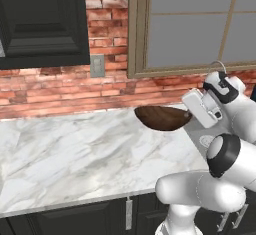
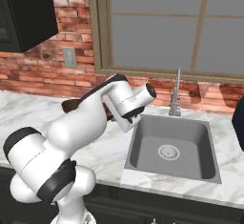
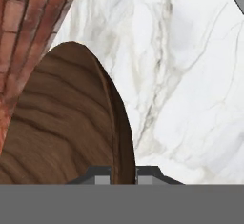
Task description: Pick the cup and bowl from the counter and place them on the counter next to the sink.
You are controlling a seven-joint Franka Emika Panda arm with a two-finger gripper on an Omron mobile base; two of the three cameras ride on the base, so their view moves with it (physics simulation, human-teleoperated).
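- So your gripper (image 3: pixel 124 174) is pinched down narrow on the rim of the bowl (image 1: pixel 162 117). In the hand view the two fingertips (image 3: pixel 101 174) sit either side of the thin wooden wall, one inside and one outside.
- The bowl is up off the counter (image 1: pixel 75 154), hanging tilted out to the left of the hand. You can see its underside from the left base view, and a sliver of it (image 2: pixel 71 106) pokes out behind the arm in the right base view.
- What matters for your next move: the sink (image 2: pixel 167 149) lies to the right of the bowl, and the wrist is already right at its left edge.
- My guess is the drop spot is the marble strip just left of the basin, more or less below the bowl, so you'd mostly level it and lower.
- Watch the bowl's width: it sticks out left from the hand, toward the brick wall (image 1: pixel 50 86).
- No cup that I can spot.
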